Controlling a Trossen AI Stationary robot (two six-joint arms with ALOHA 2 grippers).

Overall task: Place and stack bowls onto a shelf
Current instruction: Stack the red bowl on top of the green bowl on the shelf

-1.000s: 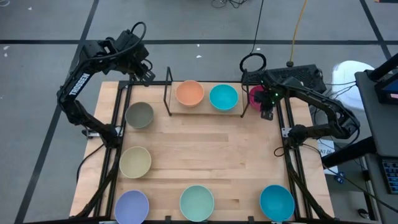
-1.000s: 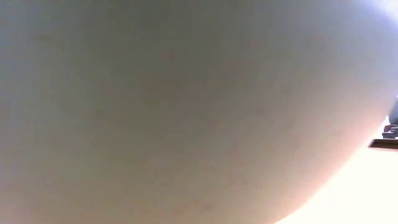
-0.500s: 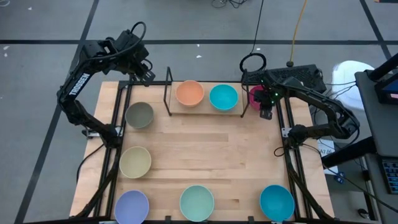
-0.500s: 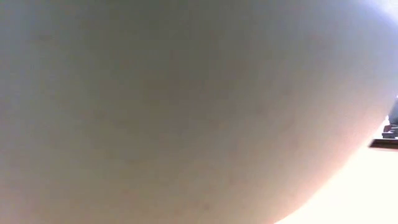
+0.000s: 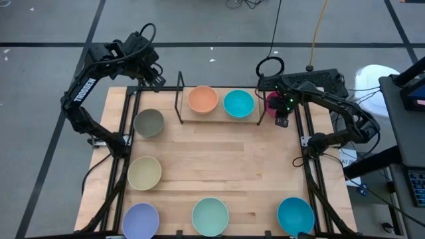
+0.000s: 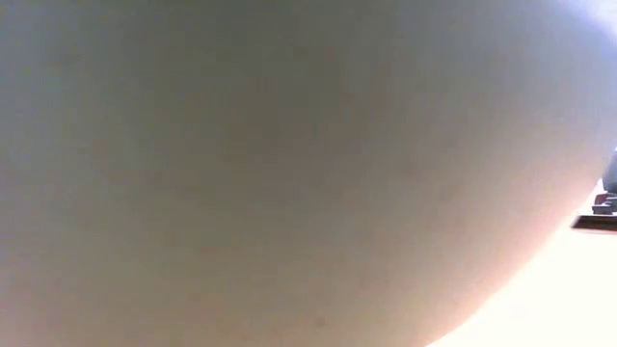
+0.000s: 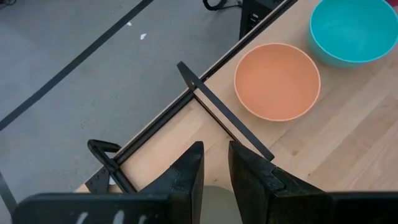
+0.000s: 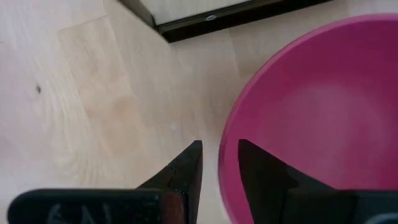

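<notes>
Straddling the magenta bowl's rim at the counter's far right corner

Right gripper (image 8: 219, 163) down over magenta bowl (image 5: 271, 101), jaws narrow, one finger inside the rim, one outside; contact cannot be told. Left gripper (image 7: 215, 167) above the far left corner, jaws narrow, nothing between them. Orange bowl (image 5: 202, 99) and teal bowl (image 5: 238, 103) side by side on the shelf (image 5: 180, 99) along the counter's (image 5: 219, 166) far edge.
</notes>
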